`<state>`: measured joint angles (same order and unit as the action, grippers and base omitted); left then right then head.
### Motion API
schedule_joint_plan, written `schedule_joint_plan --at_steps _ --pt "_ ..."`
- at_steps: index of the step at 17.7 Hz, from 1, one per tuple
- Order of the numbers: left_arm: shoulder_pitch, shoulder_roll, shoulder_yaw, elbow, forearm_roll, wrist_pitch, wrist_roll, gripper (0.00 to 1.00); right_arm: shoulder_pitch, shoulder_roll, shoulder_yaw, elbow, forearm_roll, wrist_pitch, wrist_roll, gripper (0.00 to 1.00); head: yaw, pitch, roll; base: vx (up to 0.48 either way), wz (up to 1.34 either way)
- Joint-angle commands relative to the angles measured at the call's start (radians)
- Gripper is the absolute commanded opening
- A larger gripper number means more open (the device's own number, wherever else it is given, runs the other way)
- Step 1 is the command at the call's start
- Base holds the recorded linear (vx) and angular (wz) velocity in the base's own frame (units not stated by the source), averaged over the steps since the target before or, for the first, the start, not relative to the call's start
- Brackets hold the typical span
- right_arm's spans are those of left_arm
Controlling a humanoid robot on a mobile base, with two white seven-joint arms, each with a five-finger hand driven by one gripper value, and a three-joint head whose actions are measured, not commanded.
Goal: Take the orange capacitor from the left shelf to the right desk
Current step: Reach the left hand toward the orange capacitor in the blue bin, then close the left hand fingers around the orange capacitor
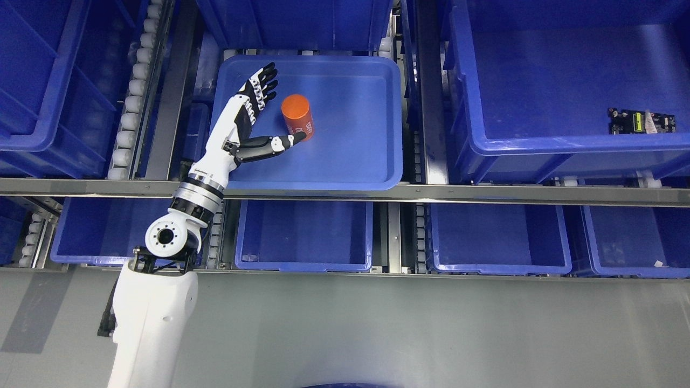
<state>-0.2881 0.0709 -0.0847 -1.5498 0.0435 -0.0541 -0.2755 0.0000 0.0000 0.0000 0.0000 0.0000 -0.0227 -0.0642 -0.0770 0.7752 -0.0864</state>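
A shallow blue tray [345, 161] with rounded corners and a smooth, slightly glossy plastic floor sits on the upper level of a metal shelf [345, 189]. Inside this tray stands the orange capacitor [297, 117], a short cylinder with a flat round top and white lettering down its side; it is in the tray's left half, nearer the far wall than the near rim, and it is the only loose thing in the tray.

To the right of the tray, a much larger, deeper blue bin [566, 140] holds one small dark circuit board [641, 122] with a yellow-green part on it, lying near the bin's right front. Left of the tray are more blue bins [48, 108], beside a track of white rollers [132, 102]. Below the tray, on the shelf's lower level, a row of blue bins [304, 237] shows bare floors.

The left hand [250, 121], white shell with black jointed segments, reaches into the tray from its near-left corner on a white arm with a silver wrist ring. Its fingers [264, 83] are released and stretched out straight, pointing toward the tray's far wall, just left of the capacitor. The thumb [275, 144] juts sideways, its tip at the capacitor's base on the near side; nothing is grasped.
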Motion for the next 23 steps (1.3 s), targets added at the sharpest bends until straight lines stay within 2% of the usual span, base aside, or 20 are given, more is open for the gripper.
schedule_joint_plan --at_steps 1,8,13,20,23 --pt "-0.046 -0.005 -0.067 0.135 -0.045 0.0 0.001 1.0 0.023 -0.017 -0.011 -0.017 0.006 0.0 0.0 1.0 0.0 0.0 0.0 0.0 0.0" --pt "-0.097 -0.019 -0.078 0.215 -0.051 0.0 0.001 0.99 0.023 -0.017 -0.011 -0.017 0.006 0.0 0.0 1.0 0.0 0.0 0.0 0.0 0.0" --pt "-0.102 -0.02 -0.081 0.24 -0.05 -0.003 -0.001 0.92 0.023 -0.017 -0.011 -0.017 0.006 0.0 0.0 1.0 0.0 0.0 0.0 0.0 0.0" --pt "-0.102 -0.033 -0.064 0.243 -0.048 -0.039 -0.001 0.66 0.021 -0.017 -0.011 -0.017 0.006 0.0 0.0 1.0 0.0 0.0 0.0 0.0 0.0" --pt "-0.102 -0.053 -0.046 0.243 -0.048 -0.064 -0.001 0.51 0.023 -0.017 -0.011 -0.017 0.006 0.0 0.0 1.0 0.0 0.0 0.0 0.0 0.0"
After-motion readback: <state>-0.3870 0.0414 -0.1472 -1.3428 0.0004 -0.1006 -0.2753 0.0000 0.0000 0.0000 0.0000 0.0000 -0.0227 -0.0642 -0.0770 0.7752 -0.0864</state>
